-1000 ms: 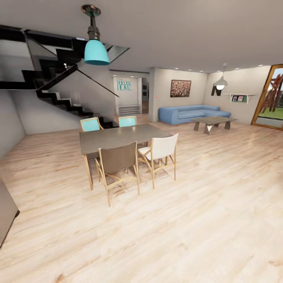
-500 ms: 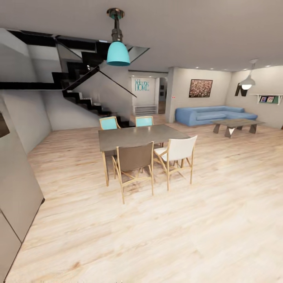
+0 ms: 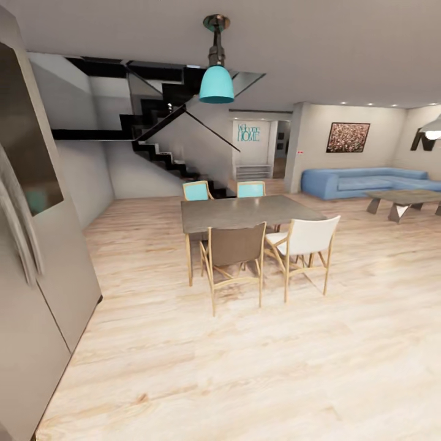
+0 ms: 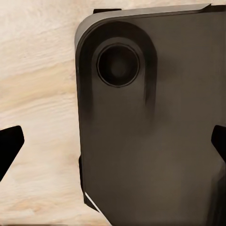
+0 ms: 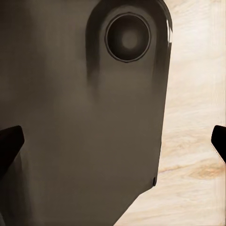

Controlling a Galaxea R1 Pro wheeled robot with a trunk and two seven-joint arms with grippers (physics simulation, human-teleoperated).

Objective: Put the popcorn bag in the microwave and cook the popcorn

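Wood floor (image 3: 245,367), dining table (image 3: 245,212) w/ 4 chairs; both end effectors spread wide, empty.

Open wood floor (image 3: 257,367) stretches wide across the near and right side, free of obstacles. At the near left, a tall grey cabinet-like unit (image 3: 43,294) with a dark panel blocks that edge. In the middle distance stands a grey dining table (image 3: 245,212) ringed by four chairs (image 3: 236,248), with clear floor on all sides. A teal pendant lamp (image 3: 216,86) hangs above it. Far right sit a blue sofa (image 3: 367,182) and low coffee table (image 3: 404,199); a black staircase (image 3: 159,153) fills the far left.
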